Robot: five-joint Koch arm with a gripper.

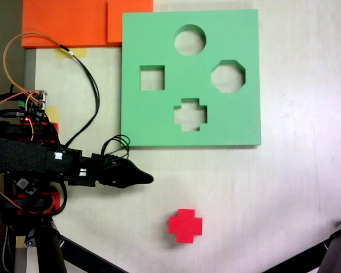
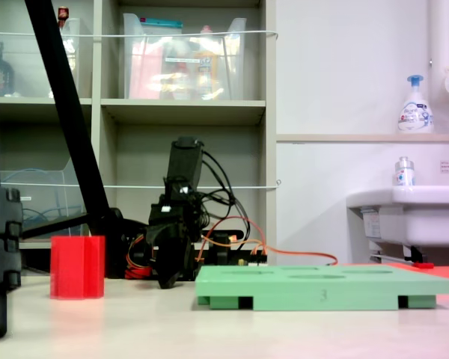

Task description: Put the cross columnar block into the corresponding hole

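A: Where is the cross columnar block point(image 1: 185, 225)?

B: Standing free on the desk point(image 1: 295, 193), well below the green foam board point(image 1: 159, 119) in the top-down fixed view; nothing touches it.

A: And the corresponding hole point(image 1: 190, 115)?

B: The plus-shaped cutout near the board's lower edge; nothing in it.

A: The end effector point(image 1: 146, 179)?

B: Left of the block, tip pointing right, holding nothing; its jaws overlap, so I cannot tell wide from narrow.

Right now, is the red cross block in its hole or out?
Out. The red cross block stands upright on the bare table, apart from the green board; the plus-shaped cutout is empty.
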